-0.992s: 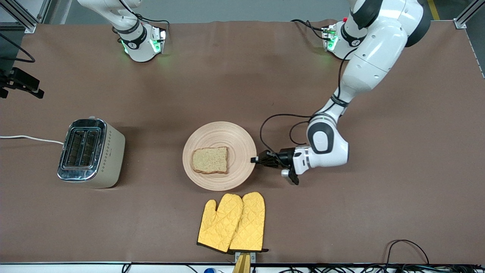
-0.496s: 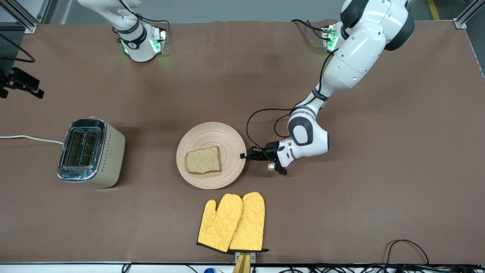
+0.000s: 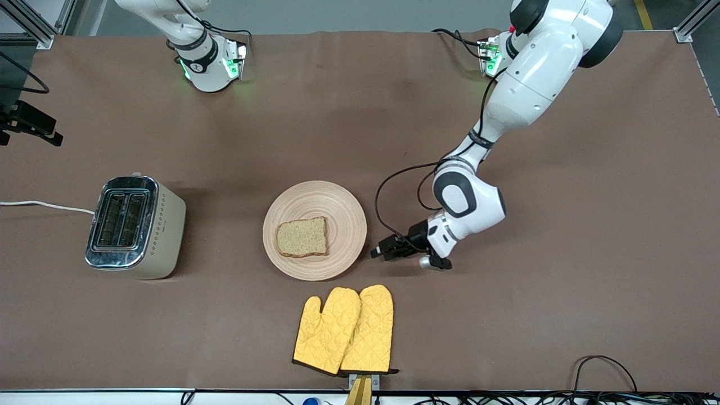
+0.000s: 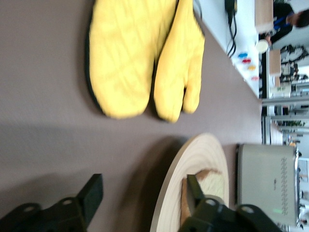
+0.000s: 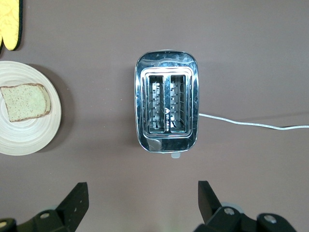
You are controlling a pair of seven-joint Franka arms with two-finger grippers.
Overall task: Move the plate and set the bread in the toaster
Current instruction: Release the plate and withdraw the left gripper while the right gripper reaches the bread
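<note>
Plate (image 3: 314, 230) w/ bread (image 3: 302, 237) lies mid-table, toaster (image 3: 135, 226) well apart. Left claw (image 3: 376, 252) is open, empty, just beside the rim. Right claw (image 5: 140, 203) is open, empty, high over toaster. Plate seems placed; next, right claw must take bread.

Seen from straight above, the toaster (image 5: 167, 100) stands on the brown desk (image 5: 96, 29) with both slots empty and its white cord (image 5: 251, 124) trailing away. The bread (image 5: 25, 102) lies on the wooden plate (image 5: 29, 135) well apart. The right gripper (image 5: 141, 203) hovers, jaws spread wide. A yellow oven mitt (image 5: 10, 21) shows at the edge
</note>
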